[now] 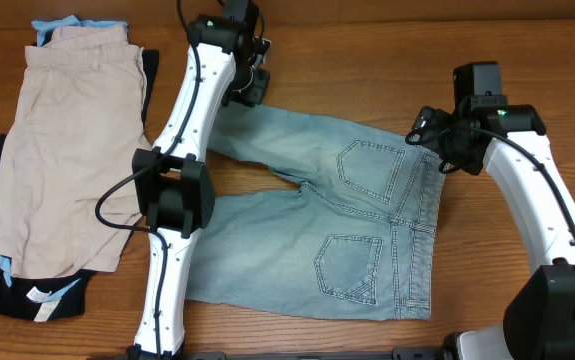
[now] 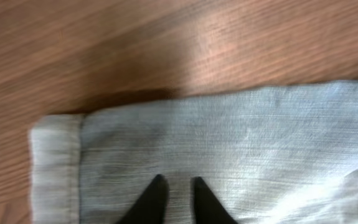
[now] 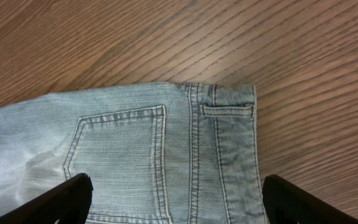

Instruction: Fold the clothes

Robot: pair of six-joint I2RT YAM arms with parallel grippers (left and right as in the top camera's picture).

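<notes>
A pair of faded light-blue denim shorts (image 1: 367, 220) lies spread flat on the wooden bench (image 1: 447, 40), right of centre in the overhead frame. The stitched back pockets face up, the waistband (image 3: 235, 143) is toward the right and the legs reach left.

The left end effector (image 2: 179, 182) hangs over the upper leg near its rolled cuff (image 2: 54, 168). Its dark fingers are close together with a thin strip of denim showing between them, and it cannot be told whether they pinch the cloth.

The right end effector (image 3: 177, 180) hovers over the upper waistband corner beside a back pocket (image 3: 119, 162), fingers spread wide apart.

At the left of the frame, beige khaki shorts (image 1: 67, 130) rest on a black garment (image 1: 7, 295).
</notes>
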